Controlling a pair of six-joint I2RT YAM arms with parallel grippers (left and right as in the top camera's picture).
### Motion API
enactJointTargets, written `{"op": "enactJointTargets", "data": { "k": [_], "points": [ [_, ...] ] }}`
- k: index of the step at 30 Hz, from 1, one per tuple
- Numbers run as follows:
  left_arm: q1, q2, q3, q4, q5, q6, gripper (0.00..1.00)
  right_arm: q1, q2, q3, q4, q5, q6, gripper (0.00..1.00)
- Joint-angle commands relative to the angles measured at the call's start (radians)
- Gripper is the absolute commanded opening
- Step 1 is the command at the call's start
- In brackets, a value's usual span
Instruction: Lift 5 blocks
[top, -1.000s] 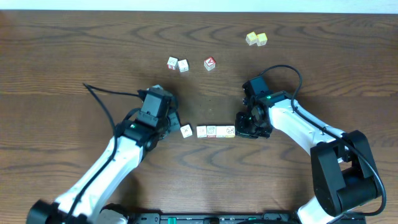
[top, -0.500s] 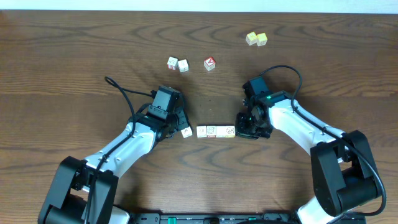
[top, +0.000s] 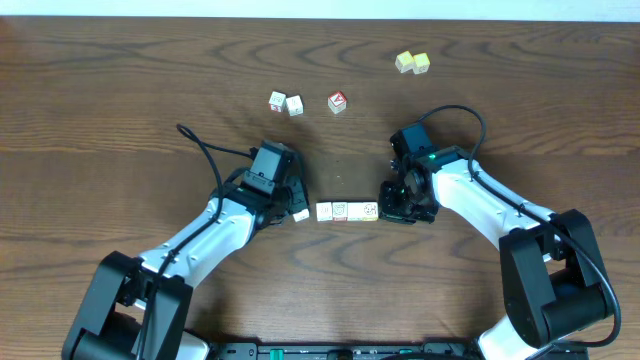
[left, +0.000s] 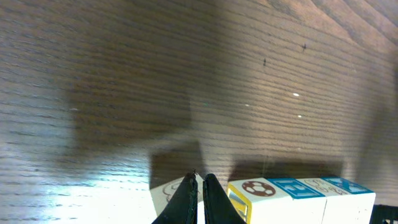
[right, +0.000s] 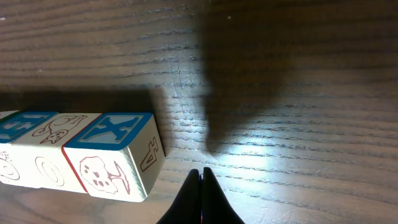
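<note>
A row of cream alphabet blocks (top: 347, 211) lies at the table's middle. One more block (top: 301, 215) sits just off the row's left end. My left gripper (top: 294, 206) is shut, its tips touching that single block (left: 169, 193). In the left wrist view the shut gripper (left: 200, 178) points between the single block and the row's soccer-ball block (left: 256, 191). My right gripper (top: 386, 210) is shut and empty, at the row's right end. In the right wrist view the gripper (right: 201, 172) rests on the wood beside the X block (right: 115, 155).
Two more cream cubes (top: 285, 103) and a red-faced cube (top: 337, 101) lie farther back. Two yellow cubes (top: 412, 62) sit at the back right. The left arm's black cable (top: 205, 150) loops over the table.
My left arm has swung in and its gripper has slid right, up against the single block, which has shifted slightly. The right arm and the row have not moved.
</note>
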Motion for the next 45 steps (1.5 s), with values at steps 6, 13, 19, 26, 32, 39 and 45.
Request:
{"op": "enactJointTargets", "data": {
  "k": [6, 13, 19, 26, 32, 39, 45],
  "points": [
    [-0.008, 0.002, -0.011, -0.007, -0.085, 0.017, 0.07, 0.003, 0.001, -0.003, -0.001, -0.01, -0.003, 0.01],
    [-0.009, 0.011, -0.011, -0.011, -0.056, 0.016, 0.07, 0.003, 0.001, -0.003, 0.002, -0.01, -0.003, 0.01],
    [-0.008, 0.025, -0.011, -0.017, 0.01, 0.017, 0.07, 0.003, 0.001, -0.003, 0.003, -0.01, -0.003, 0.01],
    [-0.008, 0.025, -0.011, -0.02, 0.055, 0.047, 0.07, 0.003, 0.001, -0.003, 0.003, -0.01, -0.003, 0.01],
    [-0.008, 0.025, -0.011, -0.022, 0.063, 0.101, 0.07, 0.003, 0.001, -0.003, 0.002, -0.01, -0.003, 0.01],
    [0.011, -0.021, 0.018, -0.025, 0.078, 0.144, 0.07, 0.003, 0.001, -0.003, -0.002, -0.01, -0.003, 0.01],
    [0.071, -0.175, 0.019, -0.136, 0.079, 0.088, 0.07, 0.003, 0.001, -0.003, -0.008, -0.009, -0.004, 0.01]
  ]
}}
